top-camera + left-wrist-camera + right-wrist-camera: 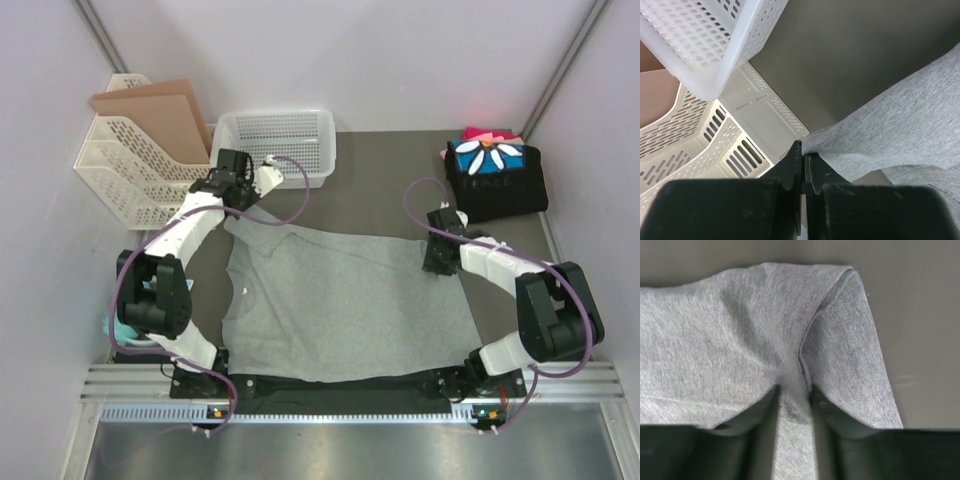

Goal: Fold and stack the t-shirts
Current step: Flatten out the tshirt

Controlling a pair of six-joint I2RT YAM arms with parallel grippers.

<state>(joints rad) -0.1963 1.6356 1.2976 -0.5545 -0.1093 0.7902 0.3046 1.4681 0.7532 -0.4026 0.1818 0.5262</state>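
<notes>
Dull grey-brown table [380, 190] fills the walled cell, and the grey t-shirt [340, 300] lies spread flat across its middle, between the two arms.

The left gripper [803, 150] is clenched, its jaws pressed together on the shirt's far left corner, apparently a sleeve edge. The cloth runs away from its tips to the right. A white mesh basket [715, 45] and a cream file tray [700, 150] sit just beyond and to the left of those tips.

The right gripper [792, 400] is closing on the far right corner. A raised ridge of grey cloth stands between its fingers [832, 412], not yet pinched, with the doubled hem lying directly ahead of them.

Well beyond the right gripper, off to its right, rests the folded stack [497, 180]: a black shirt with a daisy print on top of pink and red ones.

By my reading, the step in hand is the first fold of the grey shirt, with the far left corner taken and the far right one about to be. The next move probably calls for closing the right gripper fully on its corner. If the right pinch holds only a thin ridge, it could slip.
</notes>
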